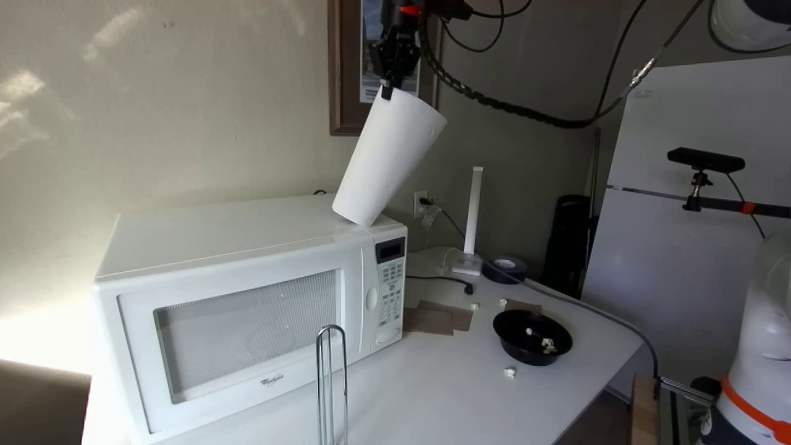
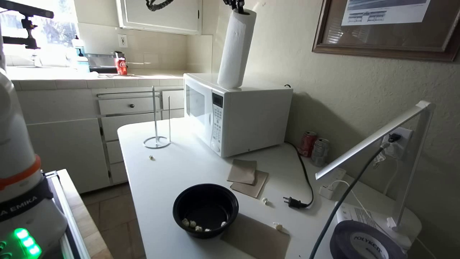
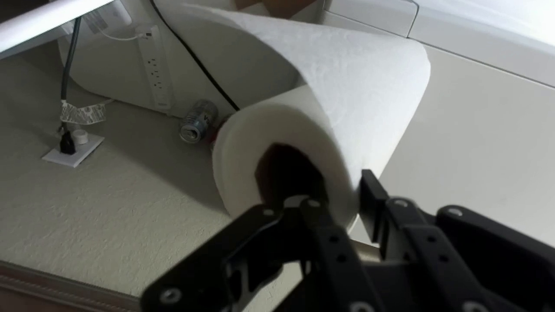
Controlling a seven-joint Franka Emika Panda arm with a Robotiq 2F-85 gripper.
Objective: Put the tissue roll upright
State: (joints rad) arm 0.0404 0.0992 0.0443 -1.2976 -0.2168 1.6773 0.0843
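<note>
Whirlpool microwave (image 1: pixel 222 228): left half of the frame in an exterior view; script logo low on the door, glossy white shell, keypad text too small to read.
Polyken tape roll (image 2: pixel 346 239): bottom right in an exterior view; dark ring, "POLYKEN" on the inner label.
Robot base (image 2: pixel 25 194): lower left in an exterior view; lettering reads "A EMIKA", rest cut off; orange band, green lights.
Soda can (image 2: pixel 121 66): upper left in an exterior view; red, white script, too small to read surely.
Paper-towel roll (image 1: pixel 388 157): upper middle in both exterior views; white, soft cylinder, tilted, lower end at the microwave top, contact unclear. Loose sheet flares toward upper left in wrist view.
Gripper (image 3: pixel 333 187): clamped on the roll's wall at its upper end, one finger in the hollow core, one outside.
Wire holder (image 2: pixel 156 124): left of center in an exterior view; shiny metal, ring base, on smooth white table (image 2: pixel 154 187).
Bowl (image 2: pixel 206 201): bottom middle in an exterior view; black, round, popcorn (image 2: pixel 193 224) inside.
Brown napkins (image 2: pixel 242 171): center in an exterior view; flat, matte, overlapping.
Wall (image 2: pixel 276 43): rough plaster.
</note>
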